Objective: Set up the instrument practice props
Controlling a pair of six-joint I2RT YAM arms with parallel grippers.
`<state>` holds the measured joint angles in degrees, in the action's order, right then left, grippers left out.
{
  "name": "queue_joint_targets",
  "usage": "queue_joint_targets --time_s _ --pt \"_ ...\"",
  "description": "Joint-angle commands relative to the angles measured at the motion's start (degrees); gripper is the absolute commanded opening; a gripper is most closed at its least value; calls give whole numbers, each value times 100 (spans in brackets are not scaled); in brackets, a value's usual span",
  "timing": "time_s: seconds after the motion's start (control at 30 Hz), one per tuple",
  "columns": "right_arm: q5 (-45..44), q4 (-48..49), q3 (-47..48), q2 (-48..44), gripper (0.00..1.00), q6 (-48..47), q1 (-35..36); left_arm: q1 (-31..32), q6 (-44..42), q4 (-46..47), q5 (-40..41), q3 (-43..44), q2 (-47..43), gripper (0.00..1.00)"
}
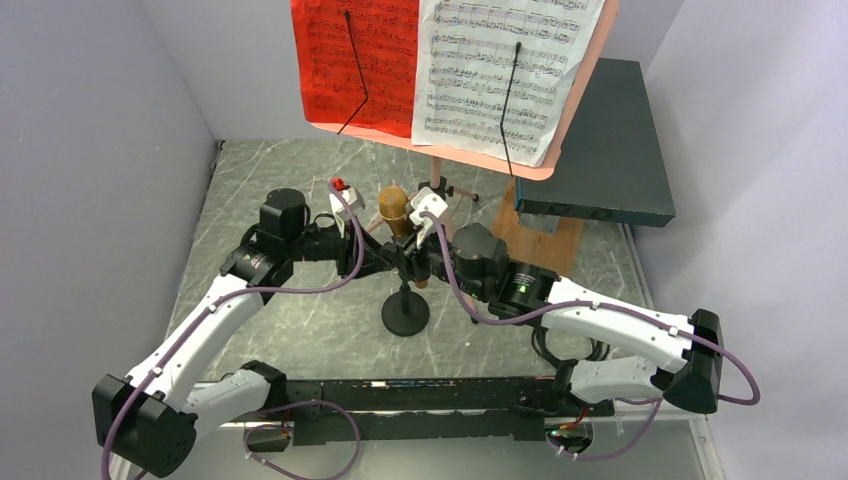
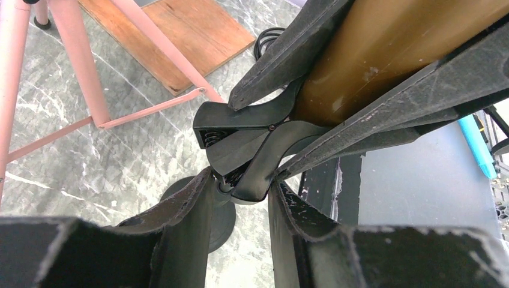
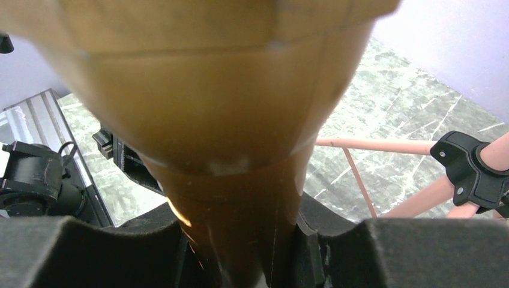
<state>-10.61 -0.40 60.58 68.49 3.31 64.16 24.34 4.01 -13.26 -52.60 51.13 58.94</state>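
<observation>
The pink music stand (image 1: 543,166) stands at the back with a red sheet (image 1: 355,60) and a white sheet (image 1: 500,70) on it. Its tripod legs show in the left wrist view (image 2: 78,66) and the right wrist view (image 3: 372,144). The gold microphone (image 1: 393,207) is upright over the small black mic stand, whose round base (image 1: 405,318) is on the table. My right gripper (image 1: 420,252) is shut on the microphone's handle (image 3: 240,228), which also shows in the left wrist view (image 2: 384,54). My left gripper (image 2: 240,187) is closed on the stand's black spring clip (image 2: 252,150), just below the microphone.
A large dark teal box (image 1: 600,140) lies on a wooden board (image 1: 540,240) at the back right, next to the music stand's legs. A black cable coil (image 1: 545,348) lies by the right arm. Pale walls close in the table on three sides.
</observation>
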Motion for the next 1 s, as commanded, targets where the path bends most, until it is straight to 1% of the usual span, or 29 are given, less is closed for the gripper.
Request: queue_joint_targets --time_s 0.0,0.5,0.6,0.63,0.67,0.73,0.8,0.9,0.97 --pt "220 -476 -338 266 17 217 114 71 30 146 -560 318 38 27" --pt "237 -359 -457 333 18 284 123 80 -6 73 -651 362 119 28" --pt "191 -376 -334 349 22 305 123 80 -18 57 -640 369 109 30" --pt "171 -408 -261 355 24 310 123 76 -41 26 -619 387 103 34" --pt "155 -431 -200 346 29 310 123 79 -59 -8 -587 400 95 39" --pt "39 -508 -38 317 44 330 123 80 -107 -98 -479 429 32 55" --pt "-105 -605 122 243 58 345 123 80 -104 -96 -326 410 -66 68" --pt "-96 -676 312 53 76 314 114 80 -70 -43 -128 334 -252 79" --pt "-40 -741 418 -87 85 279 114 80 -78 -60 -6 310 -352 84"
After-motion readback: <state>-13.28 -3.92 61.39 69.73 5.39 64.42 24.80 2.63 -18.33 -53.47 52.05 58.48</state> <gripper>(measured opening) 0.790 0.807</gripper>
